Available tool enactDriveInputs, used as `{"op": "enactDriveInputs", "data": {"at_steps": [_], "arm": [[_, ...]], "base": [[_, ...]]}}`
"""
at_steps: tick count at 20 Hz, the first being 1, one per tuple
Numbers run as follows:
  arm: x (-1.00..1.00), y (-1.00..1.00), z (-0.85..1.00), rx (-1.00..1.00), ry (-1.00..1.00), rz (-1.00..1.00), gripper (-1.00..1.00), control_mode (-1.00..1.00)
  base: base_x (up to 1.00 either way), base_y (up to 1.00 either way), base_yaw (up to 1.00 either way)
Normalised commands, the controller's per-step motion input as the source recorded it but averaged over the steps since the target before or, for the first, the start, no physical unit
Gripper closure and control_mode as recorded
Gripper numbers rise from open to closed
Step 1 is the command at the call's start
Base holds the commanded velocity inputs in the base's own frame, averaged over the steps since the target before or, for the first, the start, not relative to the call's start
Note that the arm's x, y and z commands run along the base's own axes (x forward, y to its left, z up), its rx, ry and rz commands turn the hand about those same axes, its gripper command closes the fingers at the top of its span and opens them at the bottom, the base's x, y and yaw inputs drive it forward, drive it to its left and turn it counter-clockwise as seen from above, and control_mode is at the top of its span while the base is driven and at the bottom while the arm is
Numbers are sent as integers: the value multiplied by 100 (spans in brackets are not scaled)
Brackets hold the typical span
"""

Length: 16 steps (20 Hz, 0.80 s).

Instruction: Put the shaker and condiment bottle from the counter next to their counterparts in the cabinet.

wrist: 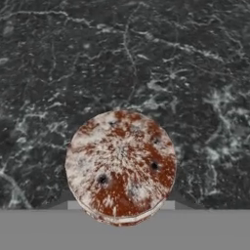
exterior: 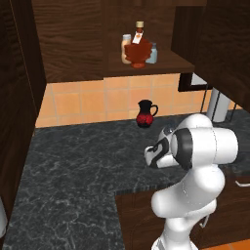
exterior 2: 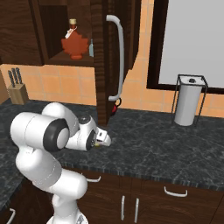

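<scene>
Shaker point(wrist: 120, 166) is on the dark marbled surface point(exterior: 73, 166), seen from straight above in the hand view as a round mottled red-white top with a few holes, right at the bottom edge where the gripper tips would be. In the right base view just a sliver of yellow-green shows under the gripper point(exterior 2: 105, 141), low over the surface near its front edge. Can't tell whether the gripper is clamped on the shaker or only around it; fingers aren't discernible. Condiment bottle point(exterior: 138, 49) is already up in the cabinet point(exterior: 73, 39), on the shelf between the slim peach bottle point(exterior: 127, 49) and the pale blue-grey shaker point(exterior: 153, 52), close to both, so that half looks done. Left, by my read: lift the shaker and set it by the blue-grey one. Hard to make out: shaker body is hidden by its own cap and by the hand; in the left base view the arm blocks it. Dark jug point(exterior: 145, 113) stands by the tile wall, half hidden behind the open cabinet door point(exterior 2: 99, 65) in the right base view.
</scene>
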Motion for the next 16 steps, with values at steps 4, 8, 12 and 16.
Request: {"op": "enactDriveInputs", "data": {"at_steps": [4, 8, 12, 16], "arm": [[2, -2, -1, 0, -2, 0, 100, -100], [-8, 0, 35, 0, -10, 0, 100, -100], [-13, 0, 59, 0, -11, 0, 100, -100], [-9, 0, 63, 0, -11, 0, 100, -100]], "base": [[0, 0, 0], [0, 0, 0], [0, 0, 0], [0, 0, 0]]}}
